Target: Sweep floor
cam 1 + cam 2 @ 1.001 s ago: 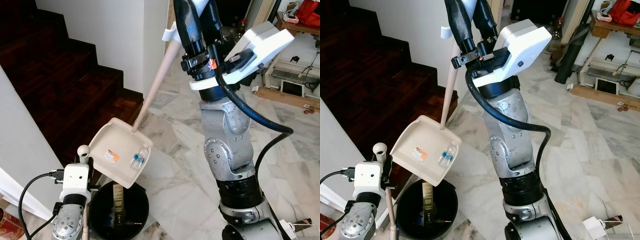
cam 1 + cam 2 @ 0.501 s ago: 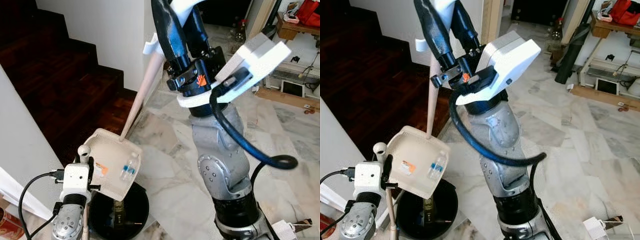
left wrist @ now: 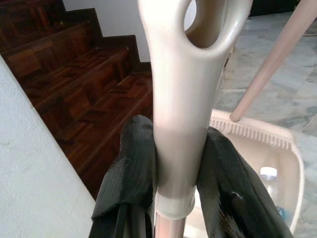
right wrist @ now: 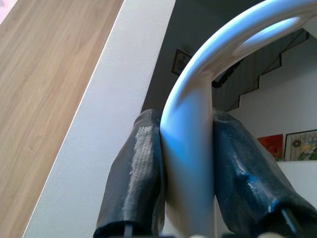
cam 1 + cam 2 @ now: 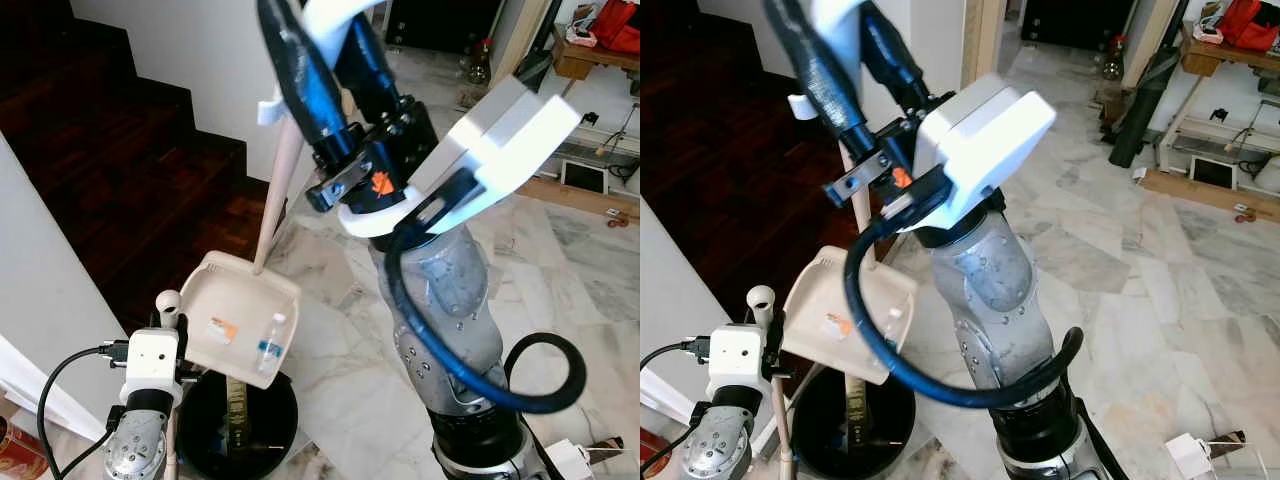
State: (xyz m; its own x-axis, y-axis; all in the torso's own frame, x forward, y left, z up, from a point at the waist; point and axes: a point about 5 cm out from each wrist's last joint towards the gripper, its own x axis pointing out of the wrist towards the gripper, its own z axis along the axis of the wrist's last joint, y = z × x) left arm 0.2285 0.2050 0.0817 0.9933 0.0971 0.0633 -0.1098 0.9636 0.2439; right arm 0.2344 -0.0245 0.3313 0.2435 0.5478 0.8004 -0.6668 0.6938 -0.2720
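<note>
The dustpan (image 5: 243, 325) hangs directly above the black bin (image 5: 237, 428), tipped with its open lip down and near, a small bottle (image 5: 270, 335) sliding toward it. Its long handle (image 5: 275, 190) runs up and far to the right hand (image 5: 325, 25), clamped on the grip. The left hand (image 3: 174, 163) grips the broom handle (image 3: 183, 94), upright at near left.

Even daylight lit the marble floor (image 5: 590, 250) brightly and left the staircase (image 5: 120, 170) dim, the right gripper blurred with motion in both head views, while in the wrist views the broom handle (image 3: 181, 114) and the dustpan handle (image 4: 190, 163) sat close and soft, the latter glaring white-blue.
</note>
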